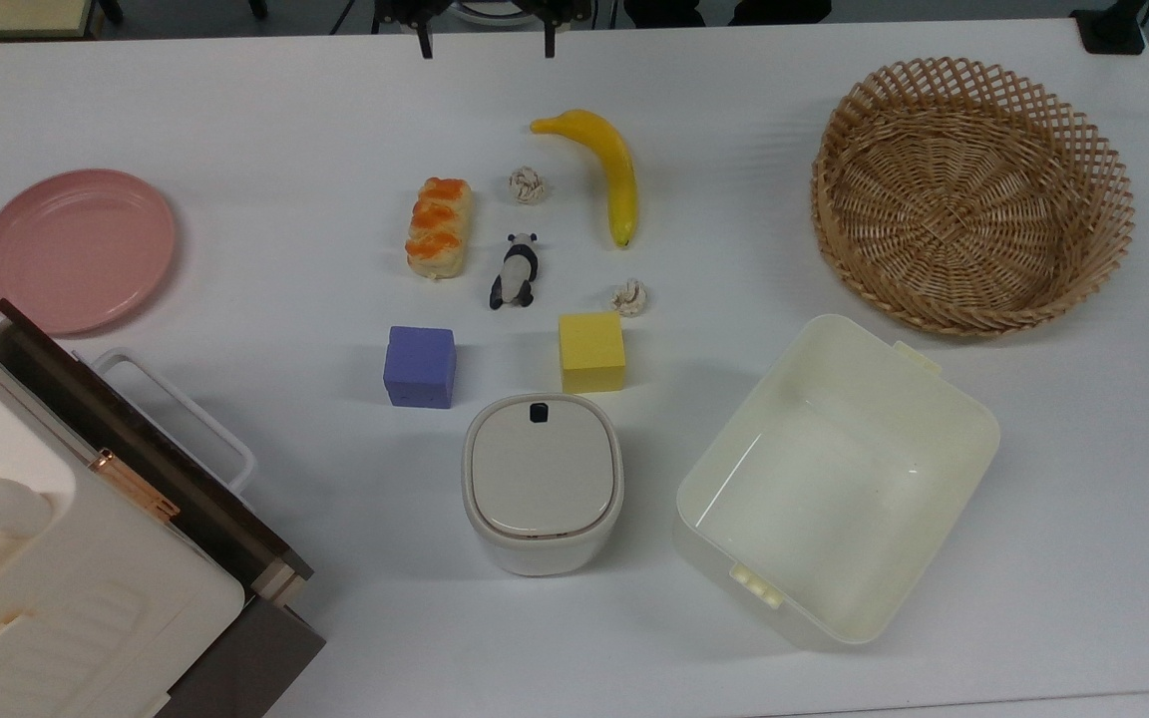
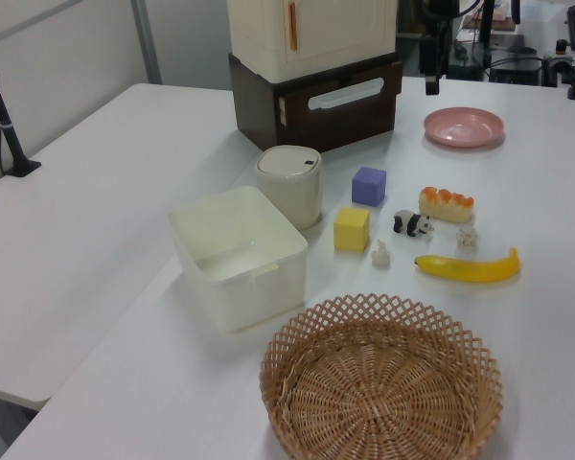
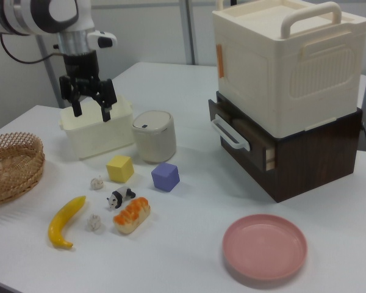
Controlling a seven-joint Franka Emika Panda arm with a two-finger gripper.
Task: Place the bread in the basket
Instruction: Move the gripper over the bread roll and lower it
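Bread (image 1: 438, 227) on table beside panda (image 1: 515, 270), basket (image 1: 973, 194) well apart, tool (image 3: 89, 110) spread

Arm raised, hand (image 3: 90, 108) pointing straight down, fingers spread apart

Bread (image 1: 438, 227): pale tan, three glossy orange-brown bumps on top. Basket (image 1: 973, 194): light brown wicker, open lattice rim, tight spiral weave base. Banana (image 1: 606, 169): yellow. Panda figure (image 1: 516, 270): black and white. Cubes: purple (image 1: 420, 366) and yellow (image 1: 591, 352). Plate (image 1: 76, 248): pink, at 9 o'clock of the top view. Tub (image 1: 834, 477) and lidded bin (image 1: 542, 482): cream. Table (image 1: 235, 120): white. Gripper (image 3: 89, 110): black fingers, white-and-black arm.
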